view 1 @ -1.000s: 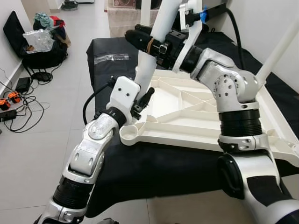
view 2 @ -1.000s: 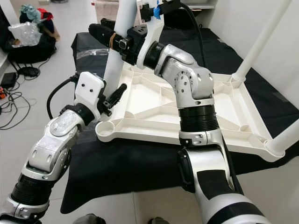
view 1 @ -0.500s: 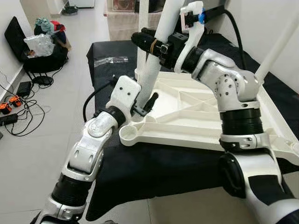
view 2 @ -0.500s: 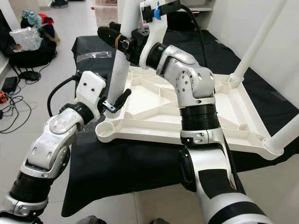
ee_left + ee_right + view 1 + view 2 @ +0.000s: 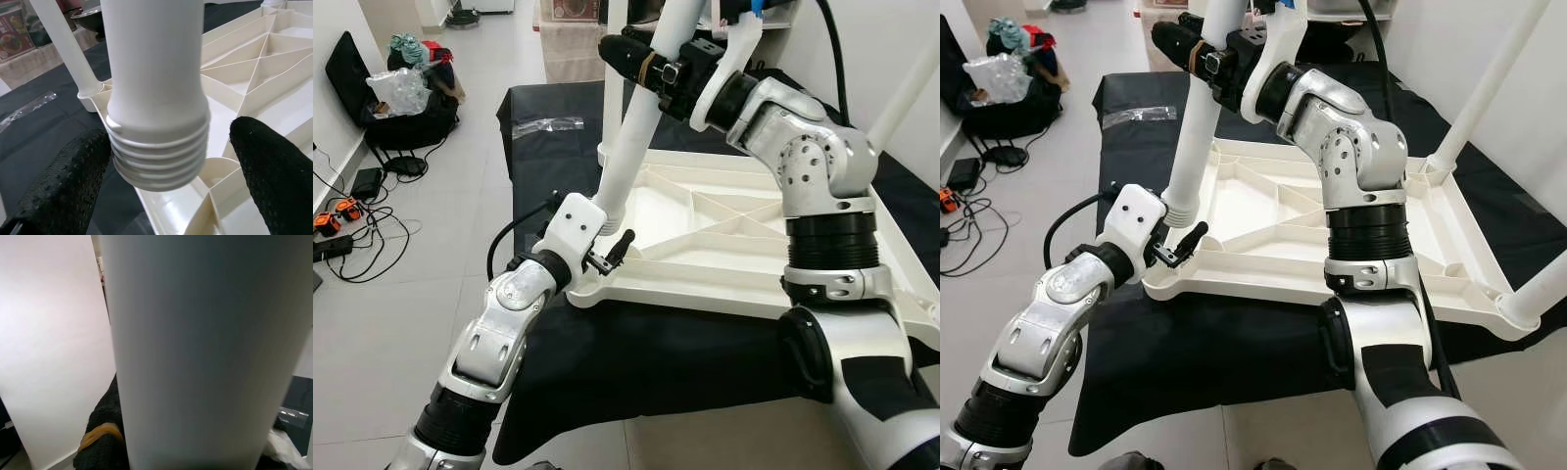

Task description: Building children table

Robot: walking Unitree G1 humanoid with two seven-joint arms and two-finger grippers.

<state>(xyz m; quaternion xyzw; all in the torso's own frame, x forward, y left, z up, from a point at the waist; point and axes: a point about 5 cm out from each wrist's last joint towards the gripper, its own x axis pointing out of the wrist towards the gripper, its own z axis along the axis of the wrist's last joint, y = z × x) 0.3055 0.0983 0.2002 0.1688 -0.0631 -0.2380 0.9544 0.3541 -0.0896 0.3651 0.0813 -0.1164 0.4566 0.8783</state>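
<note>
White leg (image 5: 636, 127): tilting, threaded end hovering over tabletop (image 5: 724, 235) near-left corner socket.
Right gripper (image 5: 641, 61): clamping leg high.
Left gripper (image 5: 161, 161): fingers spread, flanking thread.

My head's two eyes look forward and down, sharing the upturned tabletop (image 5: 734, 235) and both my arms. My left wrist camera sits close, between my fingers (image 5: 63, 181). My right wrist camera looks closely at the leg (image 5: 205, 352).
</note>
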